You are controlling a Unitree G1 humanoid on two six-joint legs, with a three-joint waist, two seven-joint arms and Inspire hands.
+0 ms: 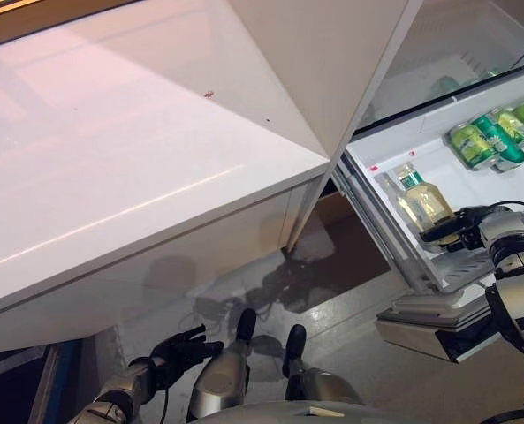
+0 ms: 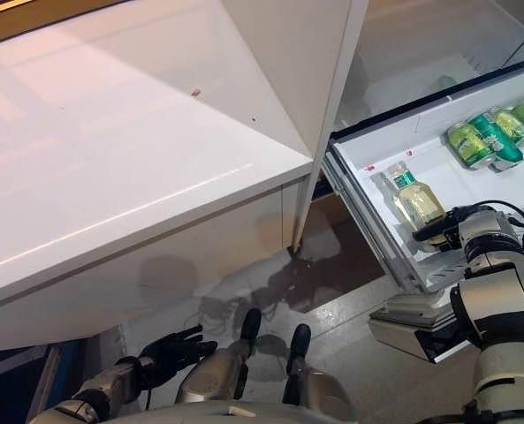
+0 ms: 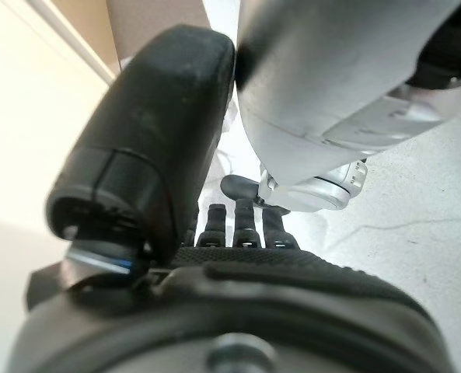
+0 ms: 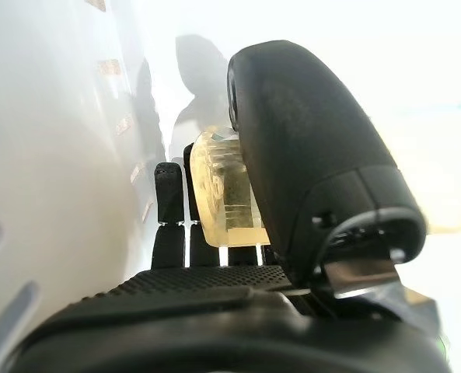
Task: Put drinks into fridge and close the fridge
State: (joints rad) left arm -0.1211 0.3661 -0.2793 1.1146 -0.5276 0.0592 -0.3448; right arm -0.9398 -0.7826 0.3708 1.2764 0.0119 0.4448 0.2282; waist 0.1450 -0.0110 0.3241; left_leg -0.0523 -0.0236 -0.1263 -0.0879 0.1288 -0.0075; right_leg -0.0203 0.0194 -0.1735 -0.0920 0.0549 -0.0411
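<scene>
A clear bottle of pale yellow drink with a green cap (image 1: 423, 199) lies in the white compartment (image 1: 394, 159) of the open fridge, cap pointing away from me. My right hand (image 1: 474, 228) is at the bottle's base, with the thumb (image 4: 308, 155) on one side of the bottle (image 4: 222, 202) and the fingers on the other, pinching it. Green cans (image 1: 491, 137) lie further back in the same compartment. My left hand (image 1: 178, 349) hangs low at the lower left, fingers relaxed and empty.
A large white cabinet (image 1: 138, 177) stands at the left, its corner close to the fridge compartment. A white shelf edge (image 1: 429, 322) juts out below my right hand. Grey floor lies between the cabinet and the fridge.
</scene>
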